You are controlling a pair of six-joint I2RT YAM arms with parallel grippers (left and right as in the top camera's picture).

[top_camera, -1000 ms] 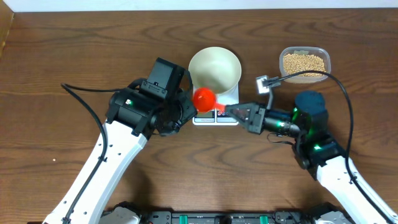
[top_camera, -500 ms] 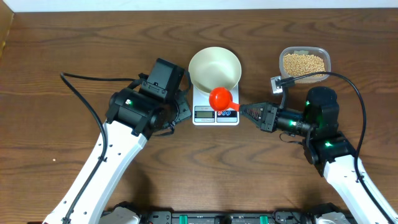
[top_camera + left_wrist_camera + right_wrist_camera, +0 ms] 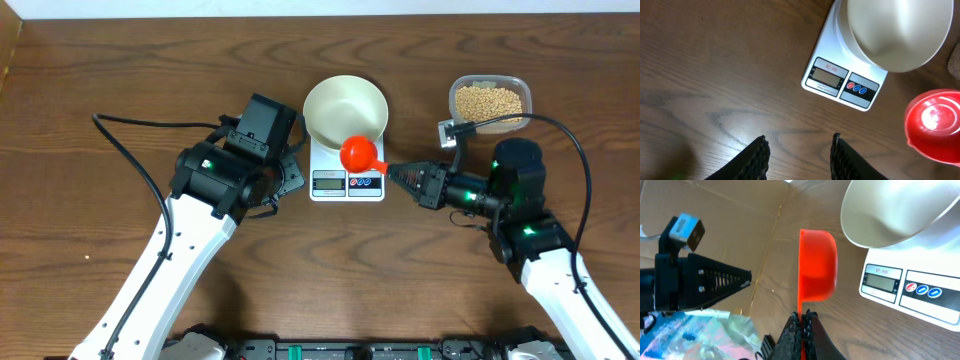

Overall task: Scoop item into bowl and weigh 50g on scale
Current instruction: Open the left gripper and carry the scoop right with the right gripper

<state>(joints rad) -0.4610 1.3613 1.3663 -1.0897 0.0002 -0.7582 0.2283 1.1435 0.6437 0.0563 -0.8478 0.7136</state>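
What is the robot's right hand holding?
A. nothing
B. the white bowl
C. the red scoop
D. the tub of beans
C: the right gripper is pinched shut on the thin handle of the red scoop.

You see a glossy red plastic scoop, a smooth white bowl, and a grained wooden surface with slight sheen.

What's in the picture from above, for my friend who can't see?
The robot's right hand holds a red scoop by its handle over a white scale, next to the white bowl on it. A clear tub of beans sits farther back on the right.
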